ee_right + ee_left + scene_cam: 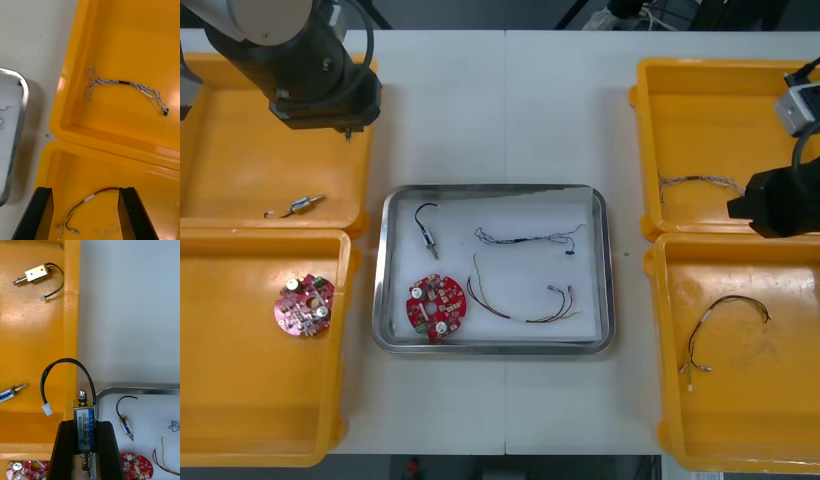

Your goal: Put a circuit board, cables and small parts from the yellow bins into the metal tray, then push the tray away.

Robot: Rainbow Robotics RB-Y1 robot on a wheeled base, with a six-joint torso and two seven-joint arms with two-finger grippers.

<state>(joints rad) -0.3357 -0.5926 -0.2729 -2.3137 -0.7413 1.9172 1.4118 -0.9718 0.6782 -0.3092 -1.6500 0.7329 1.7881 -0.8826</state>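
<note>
My left gripper is shut on a small metal part with a looped black cable, held above the far left yellow bin's inner wall, close to the metal tray's corner. The left arm sits over that bin. In the tray lie a red circuit board, a small metal part, a twisted blue and white cable and a red and yellow cable. My right gripper stands open above a red and yellow cable in the near right bin.
The far left bin holds another small metal part. A circuit board lies in the near left bin. A twisted cable rests in the far right bin, a cable in the near right bin.
</note>
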